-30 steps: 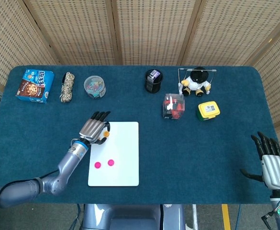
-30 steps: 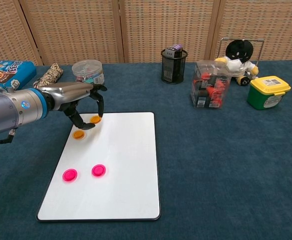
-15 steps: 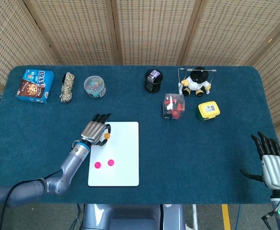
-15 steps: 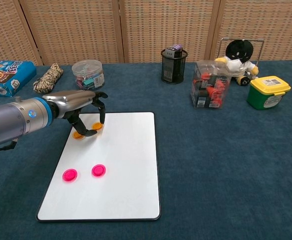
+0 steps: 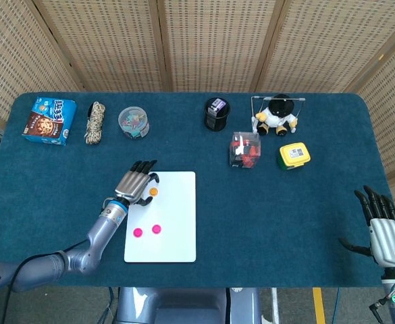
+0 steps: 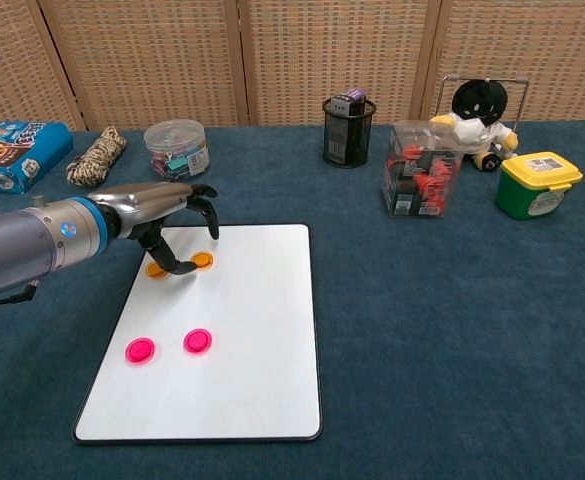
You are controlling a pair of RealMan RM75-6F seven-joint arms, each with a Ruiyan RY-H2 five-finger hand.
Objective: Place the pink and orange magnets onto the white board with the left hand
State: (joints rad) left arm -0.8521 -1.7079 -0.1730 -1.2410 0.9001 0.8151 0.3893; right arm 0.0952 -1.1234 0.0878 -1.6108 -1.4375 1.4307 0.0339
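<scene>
1. Magnets: two orange magnets [image 6: 202, 260] lie at the whiteboard's [image 6: 262, 340] far left corner; two pink magnets [image 6: 198, 341] lie near its left edge.
2. Left hand [image 6: 167, 205] pushes one orange magnet with its thumb, fingers spread, apparently gripping nothing.
3. Right hand [image 5: 386, 229] is held up with fingers spread by the table's near right corner.

left hand [image 6: 168, 215]: over white board [image 6: 252, 340], fingers apart | 2 orange magnets [image 6: 202, 260] by the hand | 2 pink magnets [image 6: 197, 341]: on board

Screened lab bench, blue table [image 5: 305, 216]
</scene>
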